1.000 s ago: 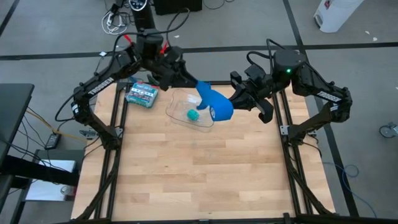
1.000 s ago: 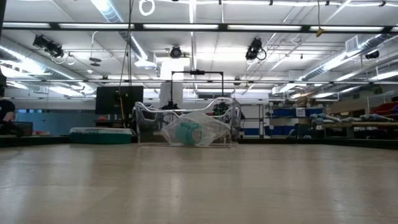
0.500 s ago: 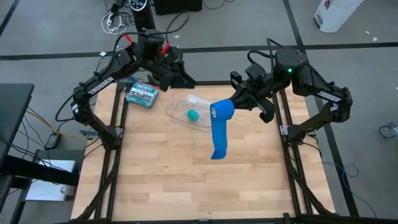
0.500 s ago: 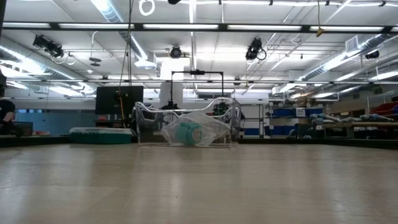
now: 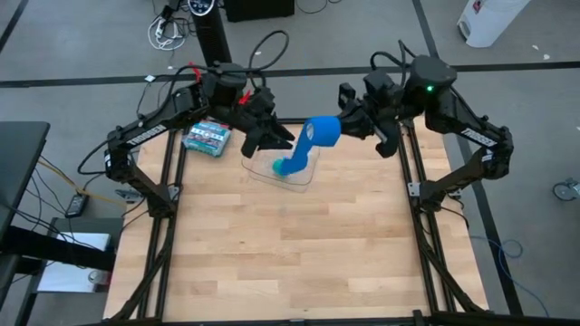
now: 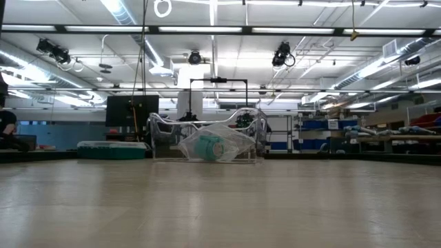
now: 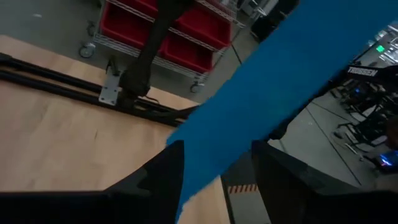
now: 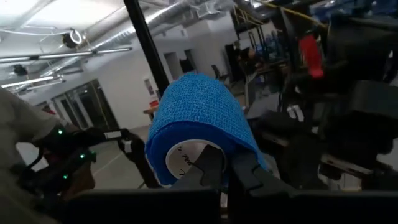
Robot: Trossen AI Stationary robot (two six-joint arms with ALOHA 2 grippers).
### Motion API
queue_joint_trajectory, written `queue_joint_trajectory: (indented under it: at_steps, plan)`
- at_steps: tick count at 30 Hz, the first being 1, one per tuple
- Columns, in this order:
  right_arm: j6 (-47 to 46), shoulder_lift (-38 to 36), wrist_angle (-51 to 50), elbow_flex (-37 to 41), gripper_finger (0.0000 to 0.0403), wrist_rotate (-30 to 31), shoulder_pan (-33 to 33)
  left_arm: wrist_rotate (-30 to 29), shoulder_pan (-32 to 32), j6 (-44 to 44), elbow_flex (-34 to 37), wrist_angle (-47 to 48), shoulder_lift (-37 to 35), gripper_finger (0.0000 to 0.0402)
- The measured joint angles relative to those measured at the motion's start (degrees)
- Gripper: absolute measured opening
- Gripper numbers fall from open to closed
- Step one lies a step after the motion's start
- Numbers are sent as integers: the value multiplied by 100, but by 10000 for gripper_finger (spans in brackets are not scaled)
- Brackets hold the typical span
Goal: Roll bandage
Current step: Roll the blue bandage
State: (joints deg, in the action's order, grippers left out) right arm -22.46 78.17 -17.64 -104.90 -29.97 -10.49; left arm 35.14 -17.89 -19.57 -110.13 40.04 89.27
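Blue bandage (image 5: 319, 134) roll held aloft, right hand (image 8: 224, 173) clamped on its core; tail hangs just beyond left hand (image 7: 214, 177)'s spread fingers. Risk: tail slips free, roll loosens.

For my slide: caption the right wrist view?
Right gripper shut on the blue bandage roll's core, held in the air.

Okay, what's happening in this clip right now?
Both arms are working a blue bandage in the air near the table's far edge. The right pincer is shut on the rolled part, through the roll's core. A loose tail hangs from the roll toward the left pincer, whose open fingers are just short of the strip. Below them sits a clear plastic container with a small teal roll inside, and a green-and-white box lies beside it.
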Motion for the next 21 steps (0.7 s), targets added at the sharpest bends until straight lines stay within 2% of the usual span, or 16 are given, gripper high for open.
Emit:
queue_joint_trajectory:
  at_steps: [6,11,17,21]
  plan:
    - [-2,5,-119,0,0,84,-293,-144,61,-4,0,-35,0,193]
    - [-49,0,-30,0,0,180,-313,-703,194,285,0,-36,0,193]
    - [-224,18,220,0,0,409,-314,-1657,331,515,0,-28,0,193]
    - [-226,18,207,0,0,491,-316,-1764,343,586,0,-25,0,193]
